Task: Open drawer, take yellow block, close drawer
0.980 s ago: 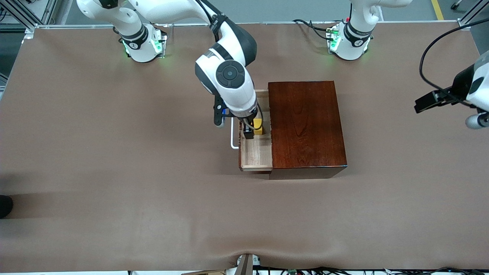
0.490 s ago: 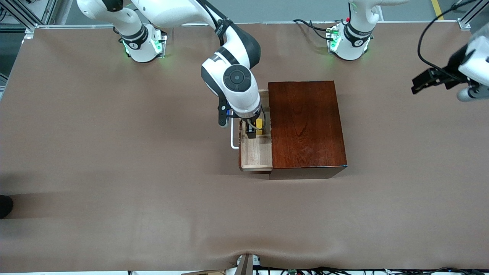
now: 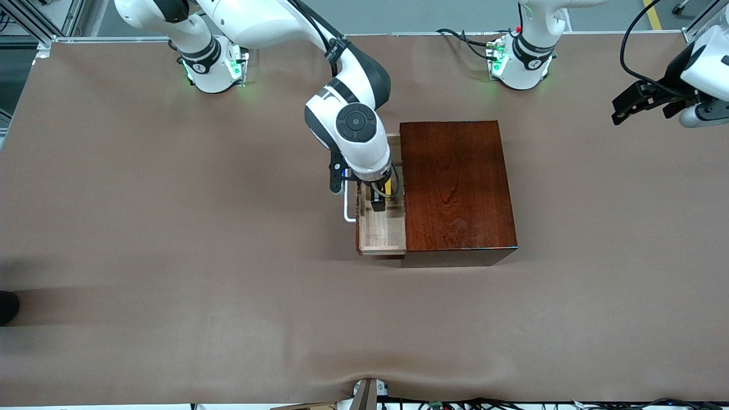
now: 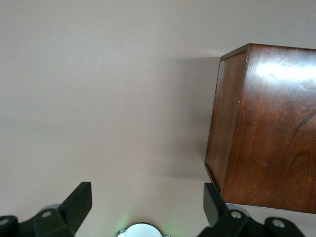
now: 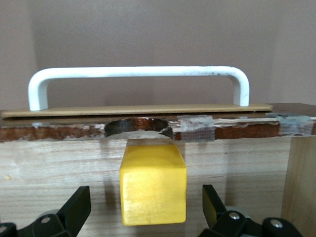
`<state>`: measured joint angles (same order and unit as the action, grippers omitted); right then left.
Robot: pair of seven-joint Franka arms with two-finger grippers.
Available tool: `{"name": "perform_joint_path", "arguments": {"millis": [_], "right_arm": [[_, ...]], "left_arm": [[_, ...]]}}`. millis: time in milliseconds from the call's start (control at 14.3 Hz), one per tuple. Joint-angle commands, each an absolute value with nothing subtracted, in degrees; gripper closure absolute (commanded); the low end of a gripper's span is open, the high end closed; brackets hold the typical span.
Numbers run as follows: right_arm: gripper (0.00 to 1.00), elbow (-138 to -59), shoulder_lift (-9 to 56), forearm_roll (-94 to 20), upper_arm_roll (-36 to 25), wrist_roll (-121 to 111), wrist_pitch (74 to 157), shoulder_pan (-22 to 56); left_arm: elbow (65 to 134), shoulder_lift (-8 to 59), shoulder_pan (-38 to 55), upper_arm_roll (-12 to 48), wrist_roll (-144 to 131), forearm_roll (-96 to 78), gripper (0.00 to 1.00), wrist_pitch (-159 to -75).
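Right claw (image 3: pixel 377 200) hangs released around the small bright yellow cube (image 5: pixel 153 183) in the pale-wood drawer (image 3: pixel 380 228); you clench next.

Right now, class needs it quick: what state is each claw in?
Right claw: open, down in the drawer, fingers either side of the yellow block, not gripping.
Left claw: open, empty, waiting over the table.

A robot lab: two white arms bolted to a brown-covered table (image 3: pixel 171 228), aluminium frame (image 3: pixel 23 17), loose cables (image 3: pixel 467 37).
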<state>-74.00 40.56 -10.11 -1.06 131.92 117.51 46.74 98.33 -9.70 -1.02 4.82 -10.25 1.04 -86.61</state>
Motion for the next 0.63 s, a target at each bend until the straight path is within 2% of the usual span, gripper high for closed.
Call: {"name": "perform_joint_path", "arguments": {"millis": [0, 280, 350, 420, 490, 560], "right_arm": [[0.00, -72.33, 42.10, -10.46, -1.41, 133.24, 117.60, 47.72], [0.02, -72.42, 42.71, -10.20, -1.41, 132.63, 117.60, 47.81], [0.26, -72.42, 42.89, -10.02, -1.49, 132.37, 117.77, 47.81], [0.65, -72.42, 43.06, -9.93, -1.49, 132.19, 118.38, 47.90], [1.00, -72.42, 43.07, -10.02, -1.41, 132.01, 119.52, 47.90], [1.00, -72.42, 43.07, -10.02, -1.49, 132.01, 120.40, 47.90]], "left_arm": [[99.49, -10.81, -2.29, 5.36, -8.70, 0.71, 0.00, -87.19], [98.18, -10.20, -2.11, 5.36, -8.70, -0.26, 0.00, -87.28], [97.91, -10.20, -2.20, 5.36, -8.70, -0.26, 0.00, -87.19], [97.82, -10.20, -2.28, 5.36, -8.79, -0.35, 0.00, -87.19], [97.56, -10.20, -2.29, 5.27, -8.70, -0.35, 0.00, -87.19], [97.12, -10.02, -2.37, 5.27, -8.70, -0.35, 0.00, -87.19]]}}
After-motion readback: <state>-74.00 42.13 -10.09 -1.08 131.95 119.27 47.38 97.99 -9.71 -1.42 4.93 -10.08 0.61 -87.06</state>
